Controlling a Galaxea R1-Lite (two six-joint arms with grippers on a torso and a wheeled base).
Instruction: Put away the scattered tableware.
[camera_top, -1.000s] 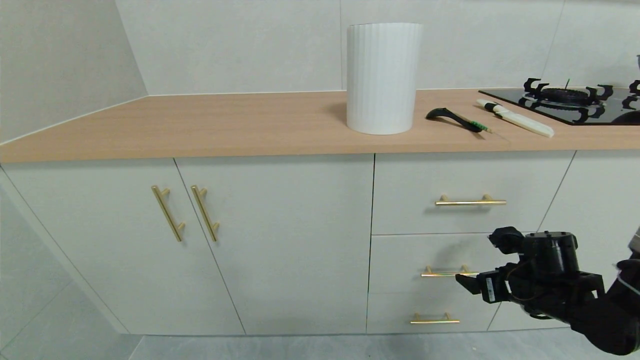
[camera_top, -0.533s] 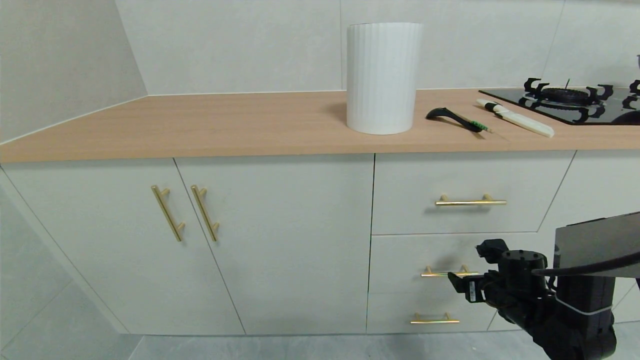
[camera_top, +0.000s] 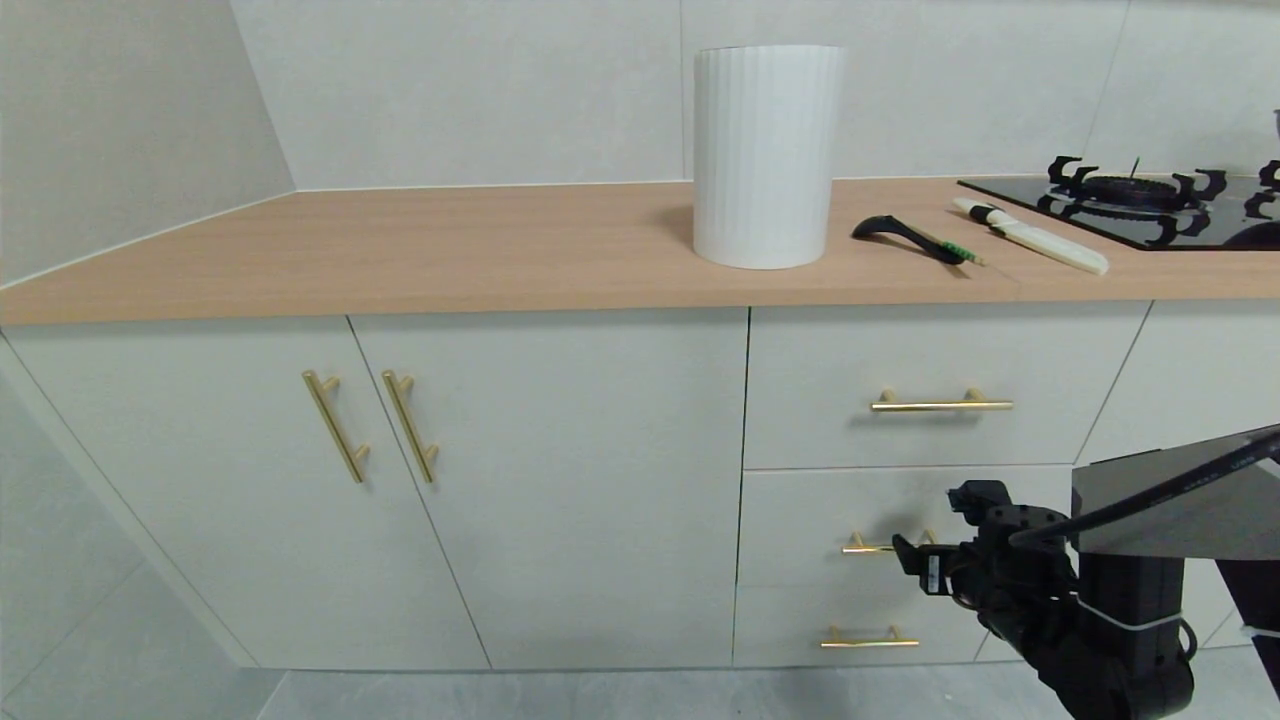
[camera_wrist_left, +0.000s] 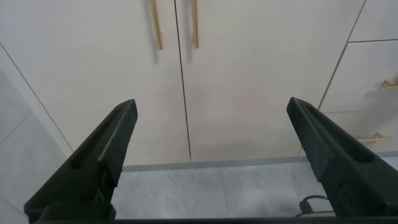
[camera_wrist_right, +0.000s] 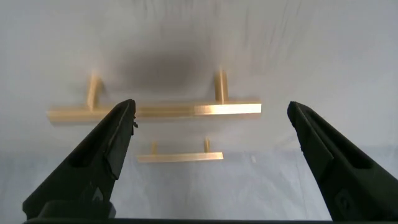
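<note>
Wood-grain worktop (camera_top: 450, 245) is carrying everything the task names, so by my reading almost none of the putting away has happened. Taking the white ribbed canister (camera_top: 765, 155) as the landmark, a black spoon (camera_top: 905, 236) with a green-tipped handle is lying just to its right. A white knife (camera_top: 1030, 236) is lying farther right again, near the hob (camera_top: 1130, 200). Neither piece is being touched.

Below the canister and to its right, three drawers are sitting flush and closed. The right gripper (camera_wrist_right: 211, 109) is hovering in front of the middle drawer handle (camera_top: 880, 546). Its fingers are spread wide and are gripping nothing. In the right wrist view the brass bar is lying across the gap between them, with the bottom drawer handle (camera_wrist_right: 180, 155) beyond, and I cannot tell whether the fingers are touching the metal. The left gripper (camera_wrist_left: 211, 109) is hanging low, below and to the left of the canister. It is facing the cupboard doors (camera_wrist_left: 180, 74), equally wide apart and empty.

So the work is sitting at its opening step, which looks like getting a drawer open. What is remaining, as I judge it:
- closing on the handle and pulling the drawer out
- carrying the spoon and knife across, one by one
- shutting the drawer
</note>
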